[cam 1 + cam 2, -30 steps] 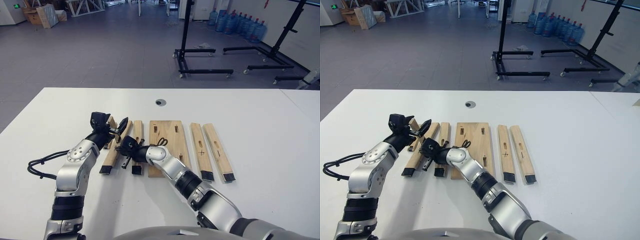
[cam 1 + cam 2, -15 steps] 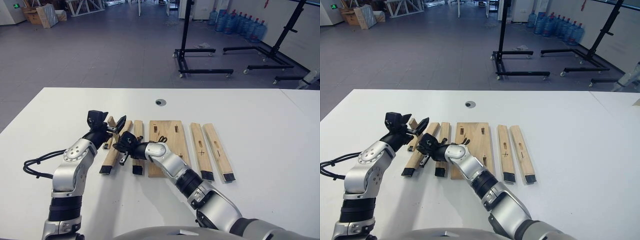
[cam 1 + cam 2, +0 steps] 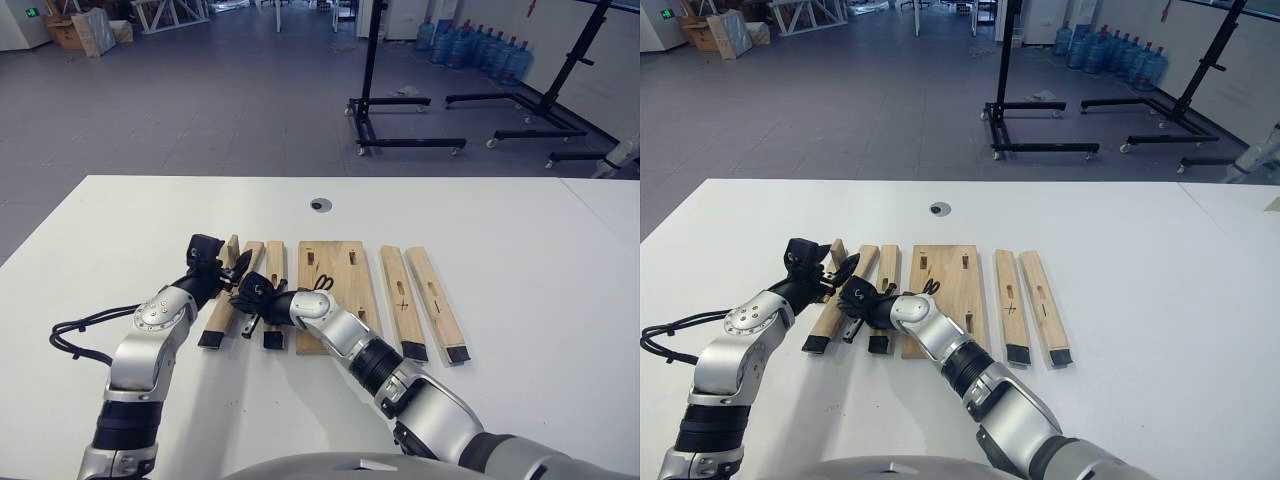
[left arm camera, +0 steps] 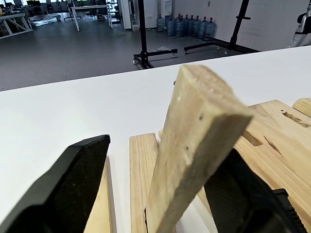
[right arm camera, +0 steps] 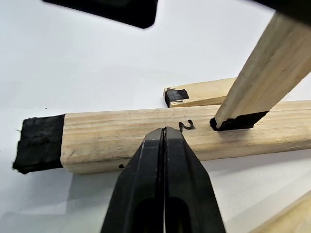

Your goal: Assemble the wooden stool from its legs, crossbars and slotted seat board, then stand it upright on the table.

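Backing a white table (image 3: 520, 230), grey workshop floor (image 3: 200, 90) with black racks (image 3: 405, 143).

The table (image 3: 520, 220) is white, smooth and faintly sheeny. The seat board (image 3: 335, 275) and the legs (image 3: 430, 300) are pale, bare wood with plain grain and no varnish. Their black ends (image 5: 39, 143) look matt and slightly rough. The stick (image 4: 194, 145) at the left gripper (image 4: 163, 165) shows coarse sawn end grain. That gripper and the right gripper (image 5: 165, 145) look like matt black plastic.
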You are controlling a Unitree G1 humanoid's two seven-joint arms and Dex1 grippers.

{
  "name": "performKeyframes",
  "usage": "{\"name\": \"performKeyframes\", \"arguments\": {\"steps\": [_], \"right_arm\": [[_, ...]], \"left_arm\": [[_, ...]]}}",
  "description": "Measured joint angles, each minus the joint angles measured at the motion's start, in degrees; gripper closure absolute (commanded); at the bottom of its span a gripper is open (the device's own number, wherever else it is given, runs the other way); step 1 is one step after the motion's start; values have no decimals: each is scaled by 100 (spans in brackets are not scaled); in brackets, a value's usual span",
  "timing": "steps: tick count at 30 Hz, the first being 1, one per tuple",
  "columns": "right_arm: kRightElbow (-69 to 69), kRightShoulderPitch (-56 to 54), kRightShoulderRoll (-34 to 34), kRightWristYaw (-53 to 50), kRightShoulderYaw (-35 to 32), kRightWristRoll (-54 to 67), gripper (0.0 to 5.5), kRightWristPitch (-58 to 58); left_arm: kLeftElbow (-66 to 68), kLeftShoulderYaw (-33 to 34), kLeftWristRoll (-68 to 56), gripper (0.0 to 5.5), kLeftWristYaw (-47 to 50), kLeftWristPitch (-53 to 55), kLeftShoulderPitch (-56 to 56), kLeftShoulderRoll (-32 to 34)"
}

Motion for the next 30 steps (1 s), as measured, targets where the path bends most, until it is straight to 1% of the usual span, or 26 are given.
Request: {"name": "performKeyframes", "arguments": {"steps": [1, 4, 6, 11, 20, 25, 30], "right_arm": [[0, -2, 0, -2, 1, 0, 550, 1], [0, -7, 0, -4, 3, 2, 550, 6], [-1, -9, -1, -8, 4, 3, 550, 12], [-11, -16, -2, -15, 8, 5, 550, 57], [-13, -28, -4, -52, 43, 0, 550, 138], [-183, -34, -6, -104, -7, 21, 550, 392], [-1466, -68, -12, -32, -430, 469, 550, 1197]], "left_arm": [[-22, 10, -1, 316, 32, 0, 28, -3], [-123, 96, -52, 372, 98, 6, 64, -66], [-284, 170, -79, 423, 138, 21, 90, -136], [-439, 216, -53, 512, 371, 121, 105, -225], [-377, 148, 30, 512, 522, 357, -122, -226], [-378, 258, -36, 512, 557, 571, -206, -343], [-497, 367, -256, 512, 581, 822, -255, -477]]}}
